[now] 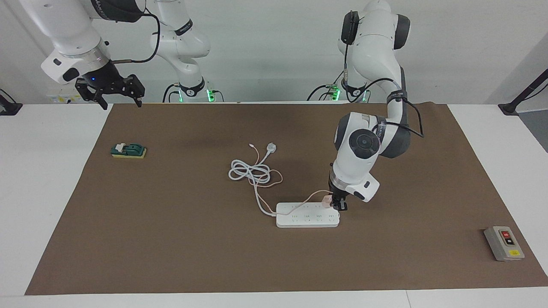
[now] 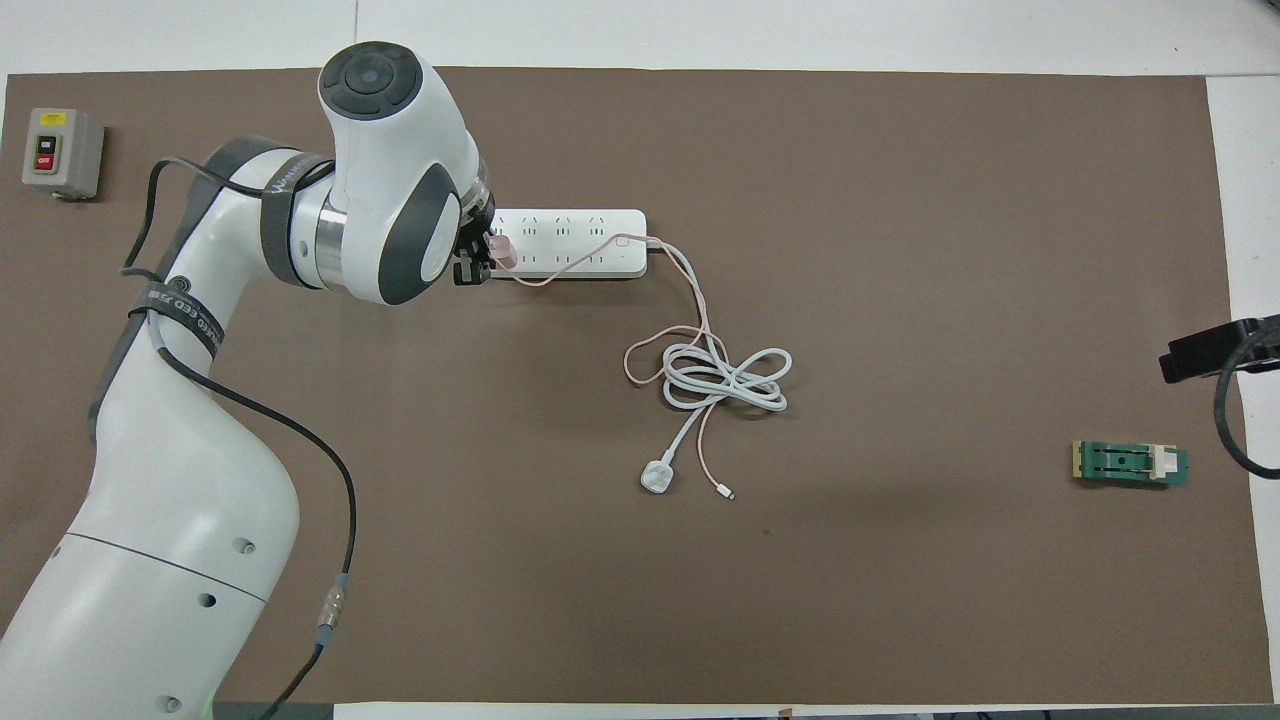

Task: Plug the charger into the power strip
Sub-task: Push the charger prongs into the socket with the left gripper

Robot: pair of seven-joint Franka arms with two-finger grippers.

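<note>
Pinching the charger (image 1: 327,201) — left jaws (image 1: 338,204) over the power strip (image 1: 307,219).

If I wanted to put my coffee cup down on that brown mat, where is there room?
Bare mat lies between the green block and the coiled white cord, and along the mat's edge nearest the robots. It is crowded around the power strip, where the left gripper holds the pink charger. The right gripper waits off the mat.

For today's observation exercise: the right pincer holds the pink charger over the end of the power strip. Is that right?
Not quite: the left pincer, not the right, holds the charger over the end of the power strip, as the facing view shows. The right pincer waits, open.
</note>
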